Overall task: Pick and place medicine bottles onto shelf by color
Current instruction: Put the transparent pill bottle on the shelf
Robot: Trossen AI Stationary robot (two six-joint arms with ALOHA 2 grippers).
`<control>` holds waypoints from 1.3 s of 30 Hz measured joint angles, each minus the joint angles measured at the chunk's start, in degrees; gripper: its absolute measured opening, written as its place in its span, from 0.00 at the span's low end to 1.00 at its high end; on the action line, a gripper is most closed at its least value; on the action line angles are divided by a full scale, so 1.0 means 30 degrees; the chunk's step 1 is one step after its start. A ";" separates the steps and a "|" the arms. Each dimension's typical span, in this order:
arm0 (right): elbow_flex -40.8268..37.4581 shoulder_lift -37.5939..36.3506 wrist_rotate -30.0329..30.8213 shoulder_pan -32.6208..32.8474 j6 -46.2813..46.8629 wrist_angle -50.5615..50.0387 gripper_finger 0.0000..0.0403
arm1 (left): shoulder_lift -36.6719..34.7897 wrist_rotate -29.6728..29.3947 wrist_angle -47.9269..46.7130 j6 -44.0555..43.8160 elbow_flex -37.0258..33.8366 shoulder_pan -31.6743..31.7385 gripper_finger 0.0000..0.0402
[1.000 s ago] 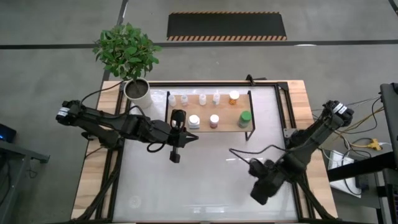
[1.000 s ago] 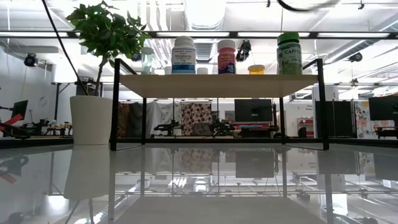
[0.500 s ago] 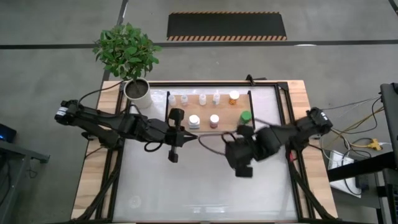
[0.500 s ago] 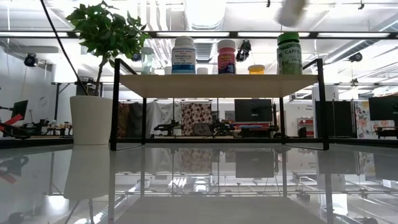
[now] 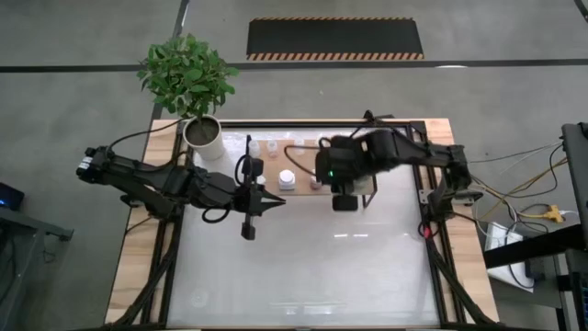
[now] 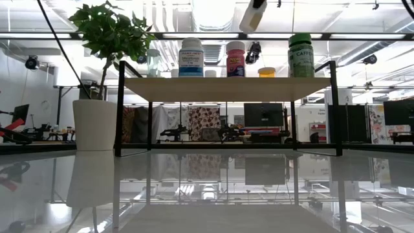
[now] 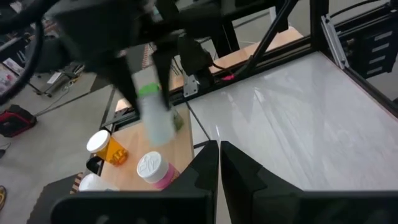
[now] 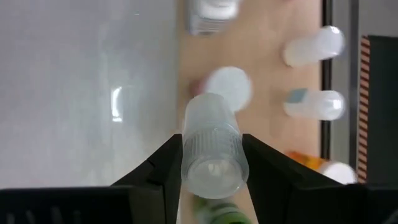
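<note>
A white glossy table (image 5: 303,267) carries the shelf (image 5: 363,188) at its far side. The right gripper (image 8: 211,163) grips a clear bottle (image 8: 211,149) above it; lower gently among neighbours. The left gripper (image 7: 219,158) waits clenched, empty.

We see a glossy white worktop (image 5: 303,267) edged in pale wood, mirroring the room. The low light-wood shelf (image 6: 226,88) looks matt on its thin black metal frame. The translucent ribbed plastic bottle (image 8: 212,152) sits between the right end effector's (image 8: 211,155) matt black fingers. The white plant pot (image 6: 94,123) looks smooth.
</note>
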 joint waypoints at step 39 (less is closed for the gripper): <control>-0.5076 -0.0017 -0.1705 -0.2777 -0.2185 0.0069 0.33 | -0.0040 0.0007 -0.0051 0.0058 0.0000 0.0000 0.00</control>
